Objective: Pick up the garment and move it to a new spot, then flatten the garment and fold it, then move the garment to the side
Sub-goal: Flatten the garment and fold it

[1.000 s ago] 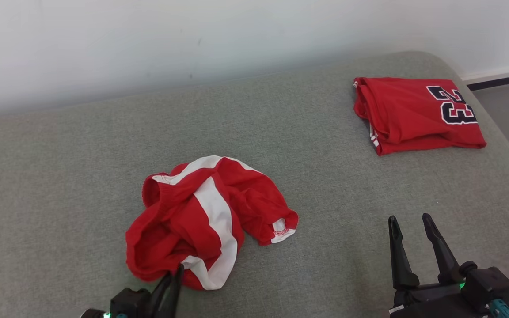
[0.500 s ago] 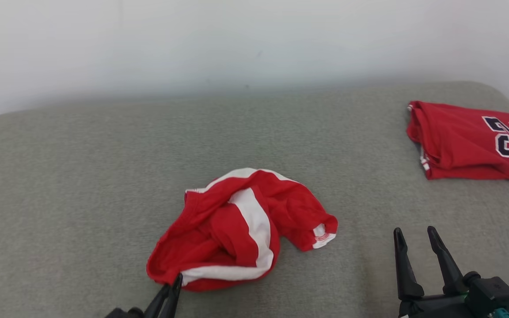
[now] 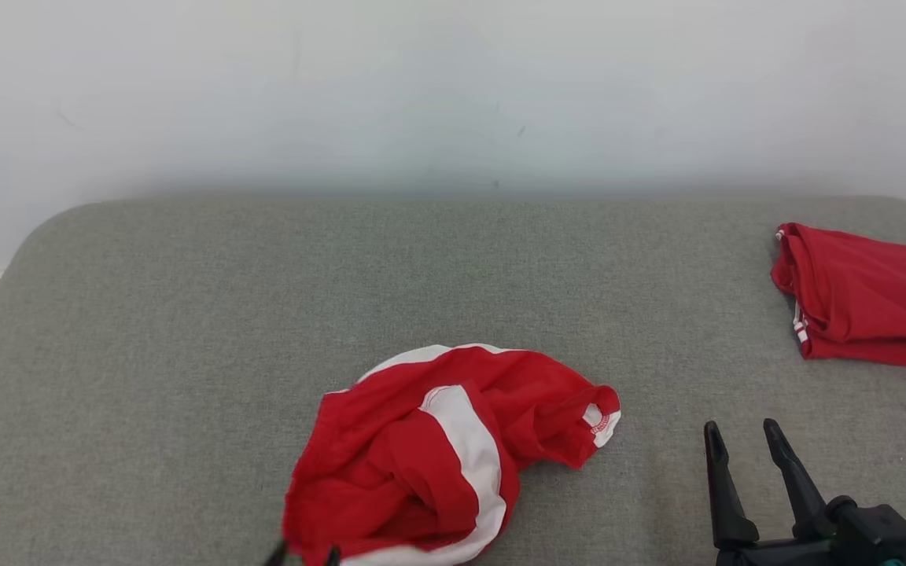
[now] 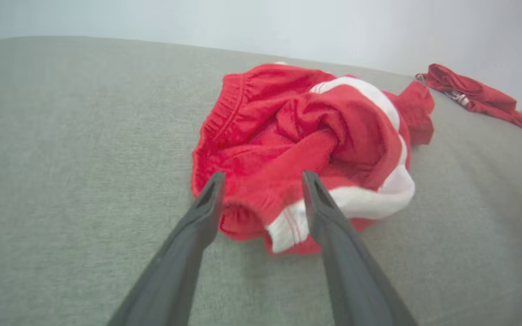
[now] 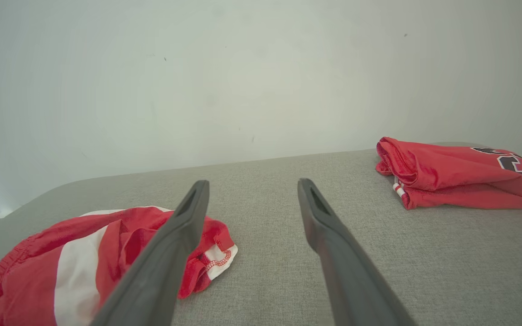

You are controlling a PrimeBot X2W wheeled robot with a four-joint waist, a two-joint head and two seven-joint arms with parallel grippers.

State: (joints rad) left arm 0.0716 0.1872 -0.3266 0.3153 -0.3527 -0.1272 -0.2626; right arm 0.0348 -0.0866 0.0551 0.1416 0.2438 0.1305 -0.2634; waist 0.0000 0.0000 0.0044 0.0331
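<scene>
Left gripper [image 3: 303,558], head view: two dark fingertips show at the bottom edge, set apart, touching the near edge of the garment [image 3: 437,456]. Garment: red shorts with white side stripes, crumpled in a heap, at the near middle of a grey upholstered cushion [image 3: 185,354]. Right gripper [image 3: 741,428], same view: lower right, fingers spread and empty, over bare cushion, well apart from the garment. Folded red jersey [image 3: 862,306] with dark numerals: far right of the cushion, partly cut off by the frame edge. Pale wall [image 3: 421,94] behind. Left wrist view: left gripper [image 4: 263,179] has its two fingers spread wide, and the garment's [image 4: 315,131] near hem, a red fold with a white stripe end, lies between the tips; whether either finger presses the cloth cannot be told. Elastic waistband visible on the heap's left side. Jersey [image 4: 469,93] at the upper right, far off. Right wrist view: right gripper [image 5: 253,183] with fingers parted, nothing between them, above the cushion; garment [image 5: 84,253] at the lower left, partly behind the left finger; jersey [image 5: 451,174] at the right, lying flat near the wall.
</scene>
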